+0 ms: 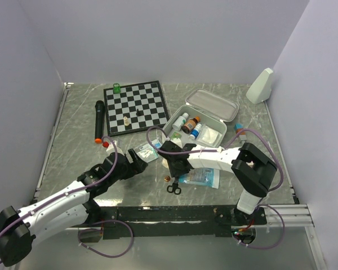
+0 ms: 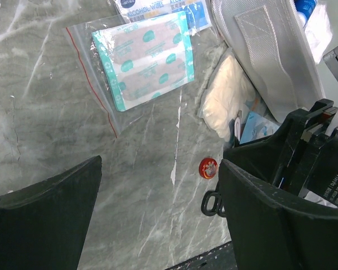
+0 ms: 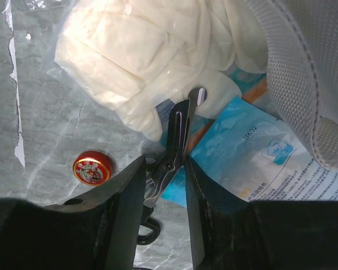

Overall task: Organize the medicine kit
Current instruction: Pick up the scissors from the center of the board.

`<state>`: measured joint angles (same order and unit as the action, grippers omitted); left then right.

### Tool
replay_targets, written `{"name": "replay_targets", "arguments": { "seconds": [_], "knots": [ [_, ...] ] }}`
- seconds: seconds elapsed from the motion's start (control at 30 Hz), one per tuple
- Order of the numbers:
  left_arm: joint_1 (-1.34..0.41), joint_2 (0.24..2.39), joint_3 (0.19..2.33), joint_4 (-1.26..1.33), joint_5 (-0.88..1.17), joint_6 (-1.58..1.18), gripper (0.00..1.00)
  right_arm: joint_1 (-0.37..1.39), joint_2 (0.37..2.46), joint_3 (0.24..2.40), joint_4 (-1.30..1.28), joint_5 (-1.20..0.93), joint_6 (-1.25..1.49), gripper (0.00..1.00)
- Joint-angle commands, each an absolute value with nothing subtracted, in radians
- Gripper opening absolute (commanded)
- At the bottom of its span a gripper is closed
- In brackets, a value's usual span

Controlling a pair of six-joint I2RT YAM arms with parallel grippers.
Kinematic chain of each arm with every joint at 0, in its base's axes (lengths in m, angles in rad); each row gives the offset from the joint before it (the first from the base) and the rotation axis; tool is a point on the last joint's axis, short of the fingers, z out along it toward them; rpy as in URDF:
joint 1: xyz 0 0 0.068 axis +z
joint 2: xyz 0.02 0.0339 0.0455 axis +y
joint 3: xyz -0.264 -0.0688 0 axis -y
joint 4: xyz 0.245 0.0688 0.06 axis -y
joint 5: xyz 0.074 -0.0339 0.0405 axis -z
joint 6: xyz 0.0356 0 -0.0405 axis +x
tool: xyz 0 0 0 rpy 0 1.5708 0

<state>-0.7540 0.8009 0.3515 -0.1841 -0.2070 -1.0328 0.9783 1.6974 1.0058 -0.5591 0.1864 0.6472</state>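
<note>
Marble table (image 1: 73, 146), medicine kit (image 1: 213, 103) just beyond right tool (image 3: 164, 164), parted astride scissors (image 3: 177, 135), left tool (image 2: 160, 163) wide open.

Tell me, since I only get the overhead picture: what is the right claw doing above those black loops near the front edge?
Observer: Its wrist camera shows the right gripper straddling a pair of scissors. The metal blades lie between its open fingers.
Operator: And the tiny dot beside the loops?
Observer: Close up, it is a small round red tin with a printed lid, lying flat on the table, clear of the scissors.
</note>
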Motion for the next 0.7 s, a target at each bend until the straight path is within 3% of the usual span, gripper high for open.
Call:
{"name": "replay_targets", "arguments": {
  "seconds": [0.0, 0.2, 0.47, 0.67],
  "knots": [
    [-0.753, 0.788, 0.353, -0.164, -0.207, -1.02, 0.89, 0.966, 1.746, 0.994, -0.529, 0.204, 0.673, 0.38],
    [-0.753, 0.787, 0.35, -0.164, -0.209, -1.023, 0.89, 0.963, 1.753, 0.976, -0.514, 0.186, 0.68, 0.11],
    [-0.753, 0.792, 0.354, -0.161, -0.207, -1.022, 0.89, 0.963, 1.686, 0.979, -0.545, 0.193, 0.683, 0.0],
    [-0.753, 0.792, 0.353, -0.16, -0.206, -1.025, 0.89, 0.963, 1.634, 1.003, -0.584, 0.204, 0.678, 0.0]
  ]
}}
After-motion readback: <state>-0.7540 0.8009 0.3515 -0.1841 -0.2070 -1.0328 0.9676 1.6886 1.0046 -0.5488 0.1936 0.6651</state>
